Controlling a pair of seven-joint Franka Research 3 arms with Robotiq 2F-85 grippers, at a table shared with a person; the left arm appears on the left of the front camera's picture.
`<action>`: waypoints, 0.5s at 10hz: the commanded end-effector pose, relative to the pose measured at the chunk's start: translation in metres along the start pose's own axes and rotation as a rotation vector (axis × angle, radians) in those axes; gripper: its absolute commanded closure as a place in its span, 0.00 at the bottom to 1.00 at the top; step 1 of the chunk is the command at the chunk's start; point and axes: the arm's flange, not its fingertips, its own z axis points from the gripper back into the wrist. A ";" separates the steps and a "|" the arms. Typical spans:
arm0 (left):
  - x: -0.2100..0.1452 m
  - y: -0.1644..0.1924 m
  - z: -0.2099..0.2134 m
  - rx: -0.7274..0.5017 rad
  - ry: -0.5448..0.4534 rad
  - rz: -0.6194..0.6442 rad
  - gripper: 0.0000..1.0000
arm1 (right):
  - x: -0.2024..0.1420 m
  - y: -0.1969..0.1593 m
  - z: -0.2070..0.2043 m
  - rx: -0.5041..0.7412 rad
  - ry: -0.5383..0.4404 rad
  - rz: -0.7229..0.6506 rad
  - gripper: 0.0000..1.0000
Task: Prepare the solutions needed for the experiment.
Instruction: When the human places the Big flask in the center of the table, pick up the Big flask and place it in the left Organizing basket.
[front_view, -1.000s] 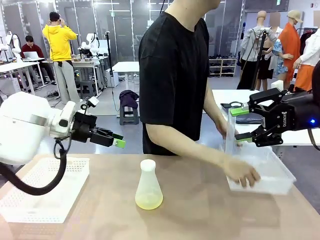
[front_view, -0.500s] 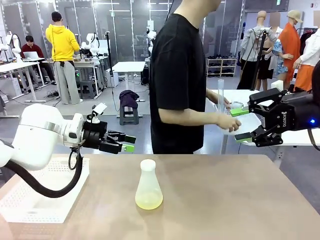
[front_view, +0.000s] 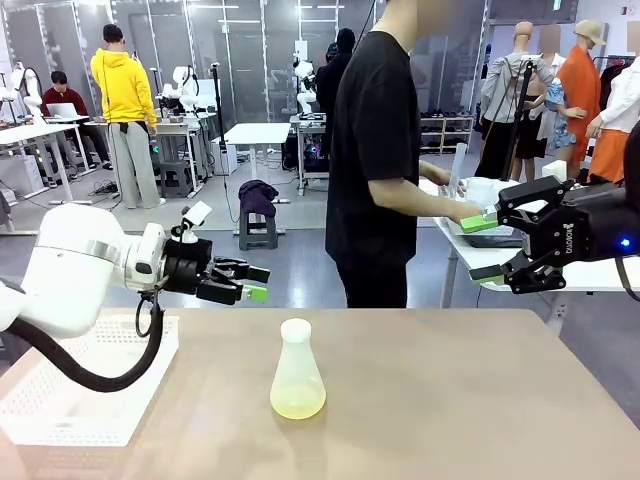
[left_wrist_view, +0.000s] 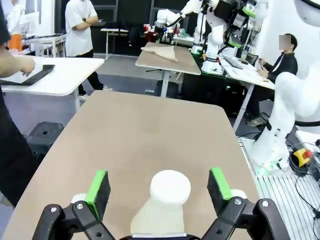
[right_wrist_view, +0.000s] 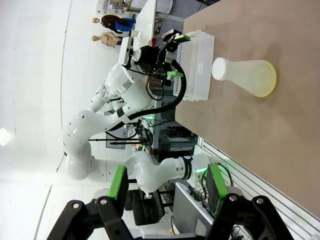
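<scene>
A translucent whitish conical flask with a narrow neck (front_view: 298, 370) stood upright on the tan wooden table (front_view: 450, 400), about midway between its left and right edges and closer to the near edge than the far one. A small amount of pale yellow, slightly cloudy liquid (front_view: 298, 404) lay in its bottom. Nothing touched the flask.

The left gripper (front_view: 255, 283) hung in the air over the far edge of the table, left of the middle, its fingers pointing toward the right side. Its green-padded jaws were spread wide and carried nothing. In the left wrist view the flask's rounded white top (left_wrist_view: 169, 189) showed between the parted fingers of the left gripper (left_wrist_view: 159, 185), but lower down and apart from both pads.

The right gripper (front_view: 483, 247) hung above and beyond the table's far right corner, its jaws also apart with nothing between them. In the right wrist view its released fingers (right_wrist_view: 166, 182) framed the scene, and the flask (right_wrist_view: 245, 75) showed well away on the tabletop.

A white perforated plastic tray (front_view: 60, 400) lay along the table's left edge, near the far-left corner. A person in a black T-shirt (front_view: 375, 150) stood past the far edge, turned to a white side table (front_view: 455, 235), one hand (front_view: 466, 210) reaching over it.
</scene>
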 end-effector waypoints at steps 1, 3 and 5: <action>-0.010 0.017 -0.021 -0.045 -0.068 -0.113 0.00 | 0.001 0.002 -0.001 0.019 -0.006 0.009 0.21; -0.014 0.023 -0.028 -0.088 -0.125 -0.147 0.00 | 0.001 0.002 -0.001 0.019 -0.006 0.009 0.21; -0.022 0.026 -0.033 -0.093 -0.125 -0.110 0.00 | 0.001 0.002 -0.001 0.019 -0.006 0.009 0.21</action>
